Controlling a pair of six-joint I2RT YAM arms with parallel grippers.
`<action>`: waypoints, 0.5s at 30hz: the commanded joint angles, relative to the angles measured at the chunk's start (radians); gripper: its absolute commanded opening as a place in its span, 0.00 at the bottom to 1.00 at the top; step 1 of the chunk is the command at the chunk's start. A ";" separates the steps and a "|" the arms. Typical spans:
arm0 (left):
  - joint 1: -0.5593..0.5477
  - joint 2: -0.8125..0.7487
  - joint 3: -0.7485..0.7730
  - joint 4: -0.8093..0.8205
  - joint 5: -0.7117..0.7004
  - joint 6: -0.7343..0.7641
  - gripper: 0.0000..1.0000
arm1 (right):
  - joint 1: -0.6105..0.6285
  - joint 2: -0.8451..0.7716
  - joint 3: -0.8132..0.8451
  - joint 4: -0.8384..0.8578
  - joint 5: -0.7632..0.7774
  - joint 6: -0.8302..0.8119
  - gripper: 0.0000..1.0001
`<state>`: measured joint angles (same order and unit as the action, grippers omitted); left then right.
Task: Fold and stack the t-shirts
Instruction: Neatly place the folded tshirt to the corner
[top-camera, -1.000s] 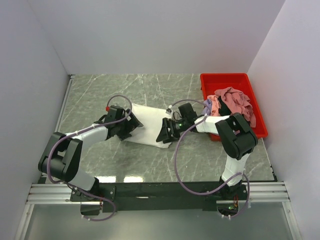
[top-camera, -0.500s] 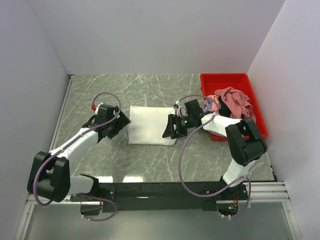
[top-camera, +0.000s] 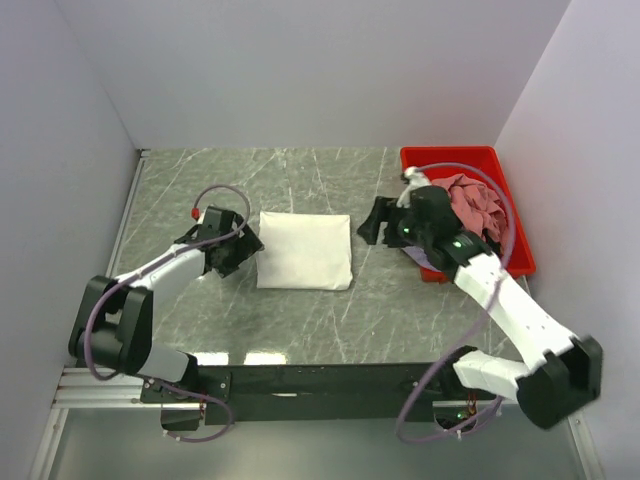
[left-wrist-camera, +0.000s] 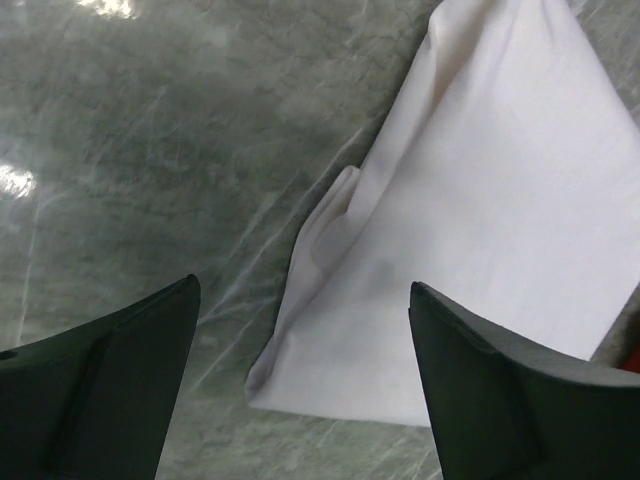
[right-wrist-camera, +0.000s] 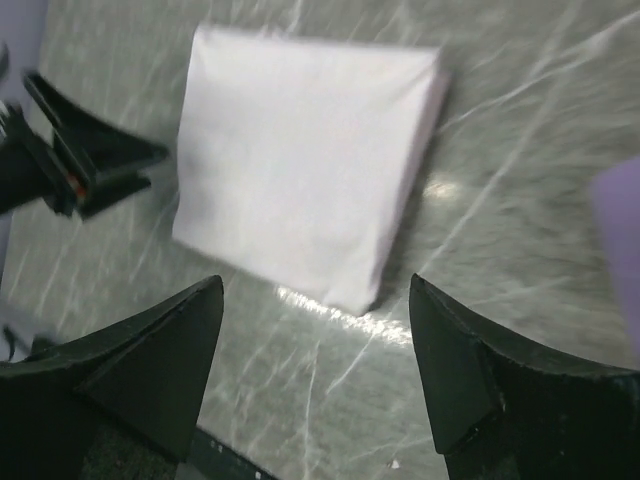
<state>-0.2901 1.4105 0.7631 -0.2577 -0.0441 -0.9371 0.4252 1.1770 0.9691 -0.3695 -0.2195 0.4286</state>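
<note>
One folded white t-shirt (top-camera: 305, 250) lies flat on the grey-green marble table (top-camera: 300, 180), roughly mid-table, a neat rectangle with its plain side up. The left gripper is low over the table and the right one is raised higher, one on each side of it.

The left gripper (top-camera: 248, 250) sits just beside the shirt's left edge. Its jaws are spread wide and grip nothing. In the left wrist view the two dark fingers (left-wrist-camera: 110, 390) frame the near corner of the shirt. One layer there is rumpled and sticks out a little past the fold. I can't tell from that view if the fingertips touch the cloth. From above they look apart from it, or only barely at the edge.

The right gripper (top-camera: 370, 228) hangs to the right of the shirt, between it and the red bin (top-camera: 450, 155), with clear table between the gripper and the cloth. Its jaws are also well open and empty. The right wrist view looks down on the whole folded shirt from a height. The edges look square, and the left gripper shows as a dark shape at the far left side.

The bin stands at the right rear of the table against the wall. A crumpled pink t-shirt (top-camera: 478, 200) is heaped in it and rises above the rim. A lavender fabric (right-wrist-camera: 618, 250) shows at the right edge of the right wrist view, too blurred to say more. The right arm's forearm crosses in front of the bin's near left corner.
</note>
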 joint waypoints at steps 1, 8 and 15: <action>0.000 0.053 0.070 0.048 0.036 0.032 0.90 | -0.005 -0.159 -0.016 -0.081 0.302 0.045 0.82; -0.004 0.146 0.090 0.086 0.099 0.035 0.71 | -0.005 -0.330 -0.119 -0.059 0.471 0.071 1.00; -0.014 0.188 0.088 0.110 0.122 0.035 0.55 | -0.006 -0.317 -0.138 -0.036 0.376 0.026 1.00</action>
<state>-0.2943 1.5890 0.8200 -0.1837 0.0498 -0.9184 0.4248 0.8520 0.8238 -0.4343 0.1684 0.4782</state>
